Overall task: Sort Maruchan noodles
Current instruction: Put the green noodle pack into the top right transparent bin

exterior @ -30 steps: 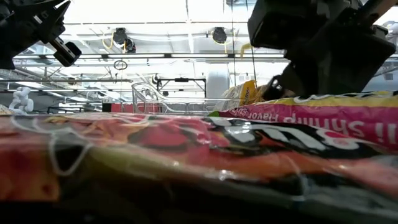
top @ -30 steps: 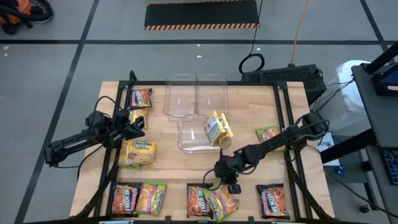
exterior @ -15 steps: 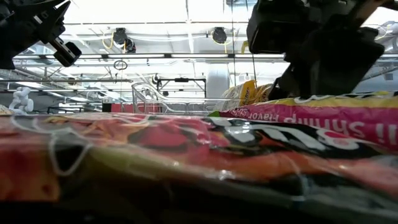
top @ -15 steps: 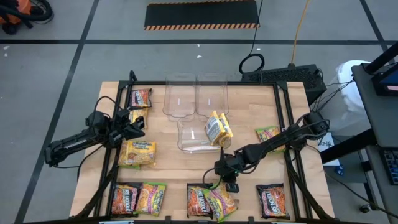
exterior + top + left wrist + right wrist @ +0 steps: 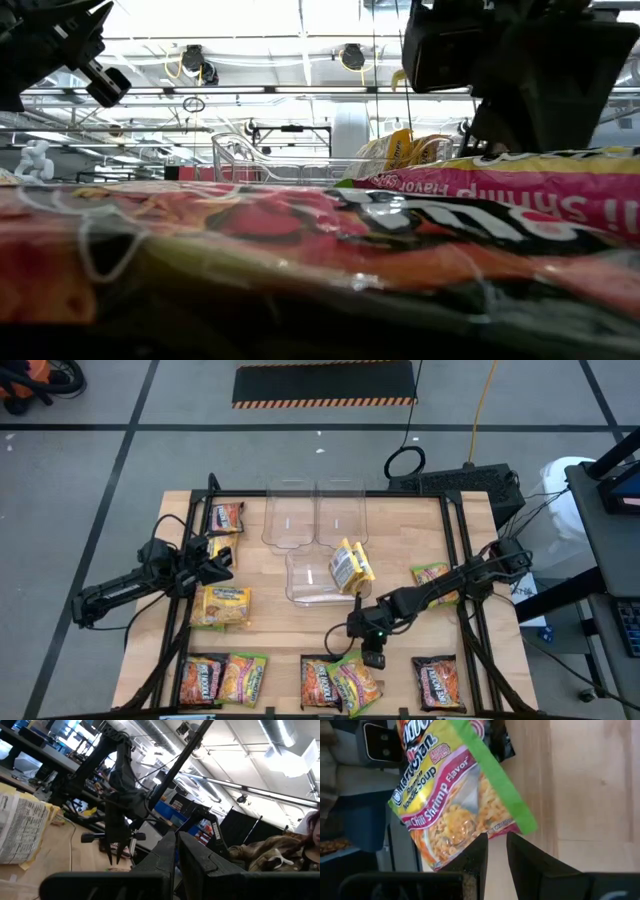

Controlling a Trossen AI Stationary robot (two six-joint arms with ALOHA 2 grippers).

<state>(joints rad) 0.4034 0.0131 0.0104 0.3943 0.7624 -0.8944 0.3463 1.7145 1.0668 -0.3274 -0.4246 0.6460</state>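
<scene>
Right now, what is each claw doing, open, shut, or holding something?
Left gripper: shut, holding nothing, raised over the table's left side.
Right gripper: nearly shut, empty, just above the lime-green packet at the front edge.

Three clear bins [image 5: 315, 545] clustered at table [image 5: 400, 560] centre-back. Yellow packet [image 5: 351, 567] leans on front bin's right end. Right gripper [image 5: 371, 656] in front of bins, just above lime packet [image 5: 356, 683]. Left gripper [image 5: 222, 559] left of bins, beside yellow packet [image 5: 223, 605].
</scene>
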